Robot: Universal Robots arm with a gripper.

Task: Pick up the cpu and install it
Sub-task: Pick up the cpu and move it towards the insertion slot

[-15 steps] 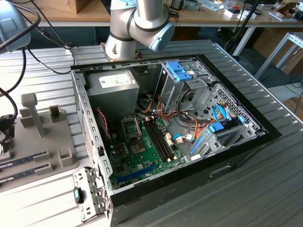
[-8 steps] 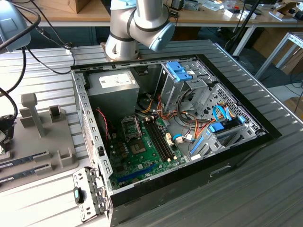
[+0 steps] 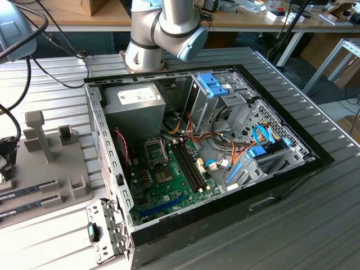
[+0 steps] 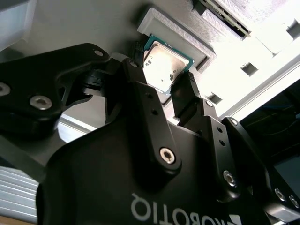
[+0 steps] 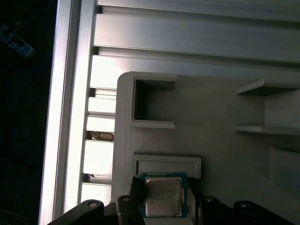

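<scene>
The cpu (image 5: 162, 199) is a small flat square chip with a silvery metal top and a green rim. It sits against a raised white pocket wall (image 5: 166, 165) on a grey holder tray (image 5: 220, 140). In both wrist views my gripper (image 5: 165, 188) straddles it, one black finger (image 5: 137, 187) on each of two opposite edges, shut on the chip. In the second wrist view the cpu (image 4: 164, 63) shows between the fingertips of the gripper (image 4: 161, 77). Whether the chip is off the tray I cannot tell. In the exterior view the silvery socket frame (image 3: 156, 151) lies on the green motherboard (image 3: 169, 185).
The open computer case (image 3: 197, 152) lies on a slatted metal table (image 3: 315, 225), with the grey power supply (image 3: 135, 109), drive cages and loose cables inside. A grey fixture tray (image 3: 50, 163) stands on the exterior view's left. The arm's base (image 3: 163, 28) rises behind the case.
</scene>
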